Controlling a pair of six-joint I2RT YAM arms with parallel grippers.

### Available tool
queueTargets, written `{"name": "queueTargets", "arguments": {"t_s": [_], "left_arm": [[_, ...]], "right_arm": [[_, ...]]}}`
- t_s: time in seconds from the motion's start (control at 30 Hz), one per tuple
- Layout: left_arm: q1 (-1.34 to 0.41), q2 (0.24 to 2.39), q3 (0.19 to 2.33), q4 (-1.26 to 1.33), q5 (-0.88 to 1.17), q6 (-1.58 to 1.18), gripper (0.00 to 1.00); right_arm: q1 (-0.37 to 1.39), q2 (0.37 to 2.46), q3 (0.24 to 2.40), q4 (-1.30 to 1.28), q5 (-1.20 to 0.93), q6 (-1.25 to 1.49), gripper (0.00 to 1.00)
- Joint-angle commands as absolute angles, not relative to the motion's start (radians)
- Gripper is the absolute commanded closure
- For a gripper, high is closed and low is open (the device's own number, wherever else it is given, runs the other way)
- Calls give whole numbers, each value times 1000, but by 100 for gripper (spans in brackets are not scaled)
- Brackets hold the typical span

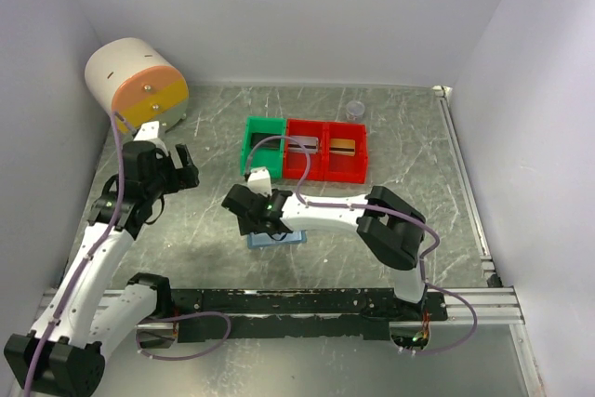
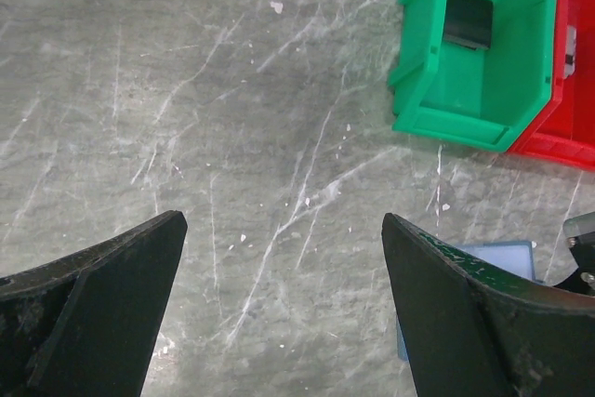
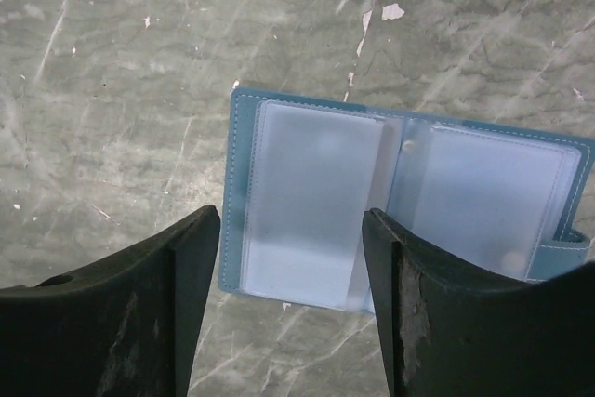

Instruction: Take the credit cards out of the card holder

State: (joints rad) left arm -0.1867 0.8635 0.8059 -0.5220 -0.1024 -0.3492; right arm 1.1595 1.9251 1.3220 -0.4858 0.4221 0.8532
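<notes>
One card holder [image 3: 316,202] lying open, right gripper [image 3: 290,230] spread wide above it

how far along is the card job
Nearly done, it seems. Done: dark card in the green bin, greyish card and gold card in the red bins; the holder lies open, its clear pockets looking empty. In hand: nothing; the right gripper hovers open over the holder, left gripper open too. Left: probably nothing.
</notes>
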Motion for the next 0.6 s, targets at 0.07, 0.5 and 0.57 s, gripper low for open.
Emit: {"name": "queueTargets", "arguments": {"t_s": [0.07, 0.5, 0.57], "left_arm": [[-179, 796, 812, -514, -171, -384, 1], [-179, 830, 823, -526, -165, -383, 1], [-179, 830, 822, -528, -167, -384, 1]], "right_arm": [[1151, 1971, 1322, -500, 447, 906, 38], [1141, 1992, 1238, -445, 397, 882, 51], [1135, 1957, 1195, -379, 363, 868, 58]]}}
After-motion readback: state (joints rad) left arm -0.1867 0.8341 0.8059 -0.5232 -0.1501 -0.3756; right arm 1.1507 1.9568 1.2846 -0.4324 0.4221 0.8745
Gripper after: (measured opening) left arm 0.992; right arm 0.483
